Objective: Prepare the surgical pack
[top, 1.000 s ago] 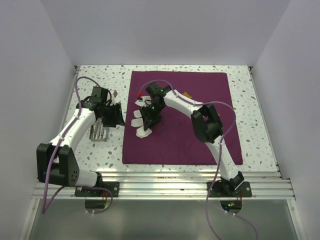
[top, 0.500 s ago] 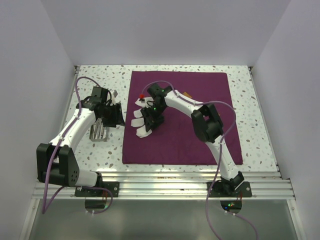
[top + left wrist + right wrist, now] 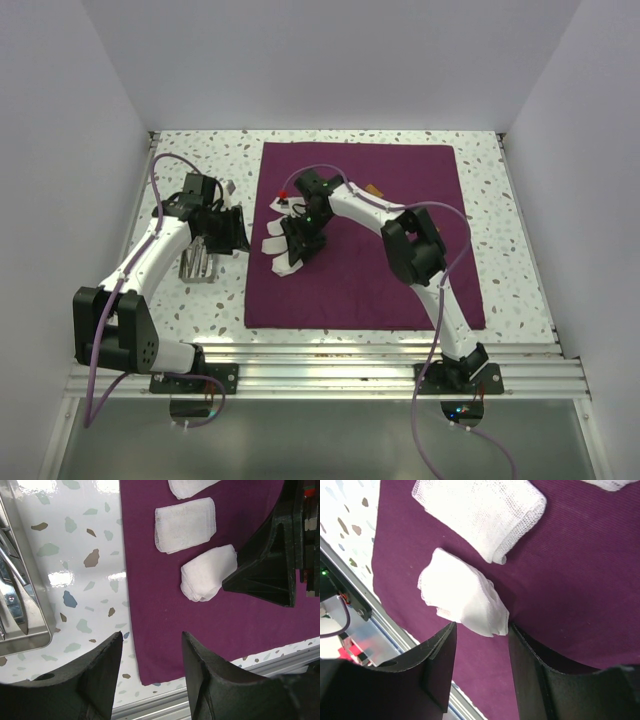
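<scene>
The maroon cloth (image 3: 380, 260) lies flat on the table. Four white gauze squares sit near its left edge; the nearest is a crumpled one (image 3: 462, 595) (image 3: 207, 573), and a flat one (image 3: 480, 512) (image 3: 186, 524) lies beyond it. My right gripper (image 3: 481, 629) (image 3: 293, 250) stands open just behind the crumpled gauze, whose edge touches one fingertip; nothing is held. My left gripper (image 3: 150, 642) (image 3: 237, 232) hovers open over the cloth's left edge, with nothing between its fingers. The metal tray (image 3: 27, 630) (image 3: 198, 262) holds steel scissors (image 3: 10, 580) on the table left of the cloth.
A small orange strip (image 3: 372, 188) lies on the cloth behind the right arm. White walls close in on both sides. The aluminium rail (image 3: 320, 360) runs along the near edge. The right half of the cloth carries nothing.
My right gripper has edged slightly down with its jaws spread, and the crumpled gauze rests free on the cloth. The left arm has not moved.
</scene>
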Available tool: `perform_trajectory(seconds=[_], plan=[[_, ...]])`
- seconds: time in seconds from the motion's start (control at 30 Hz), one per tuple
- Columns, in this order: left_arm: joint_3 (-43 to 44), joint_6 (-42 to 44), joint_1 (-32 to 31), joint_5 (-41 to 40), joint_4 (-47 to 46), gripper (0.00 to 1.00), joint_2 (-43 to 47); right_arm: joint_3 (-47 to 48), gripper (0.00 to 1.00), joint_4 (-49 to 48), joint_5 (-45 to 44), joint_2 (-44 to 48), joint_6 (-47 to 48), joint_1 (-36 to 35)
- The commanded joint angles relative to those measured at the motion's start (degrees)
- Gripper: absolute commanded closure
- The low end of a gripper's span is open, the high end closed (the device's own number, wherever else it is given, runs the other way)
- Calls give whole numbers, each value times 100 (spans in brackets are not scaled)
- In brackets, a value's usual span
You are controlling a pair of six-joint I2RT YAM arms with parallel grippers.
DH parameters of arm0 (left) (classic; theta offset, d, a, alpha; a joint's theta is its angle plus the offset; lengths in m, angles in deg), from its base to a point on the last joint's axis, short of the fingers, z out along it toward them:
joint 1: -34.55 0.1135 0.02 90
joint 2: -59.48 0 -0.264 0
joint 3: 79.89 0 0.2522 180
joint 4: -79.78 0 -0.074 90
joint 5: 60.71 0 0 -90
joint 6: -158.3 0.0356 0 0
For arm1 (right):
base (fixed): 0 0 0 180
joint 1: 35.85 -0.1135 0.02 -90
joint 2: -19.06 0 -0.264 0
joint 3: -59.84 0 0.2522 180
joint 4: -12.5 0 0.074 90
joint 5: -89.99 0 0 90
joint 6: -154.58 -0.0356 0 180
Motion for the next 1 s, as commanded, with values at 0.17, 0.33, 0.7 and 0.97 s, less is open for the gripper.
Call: perform_trajectory(seconds=[0.17,0.33,0.7,0.97], plan=[[90,101,50,125,-149,45,102,-212,61,-420,271,36,-333,-110],[81,93,41,116,-114,45,137,-194,70,-473,236,63,-474,-101],[-182,-109,32,1230,-570,43,435,-334,100,-263,324,633,-246,-92],[-1034,-706,-302,3330,-2397,32,1128,-2170,100,-613,1097,2854,-228,-127]])
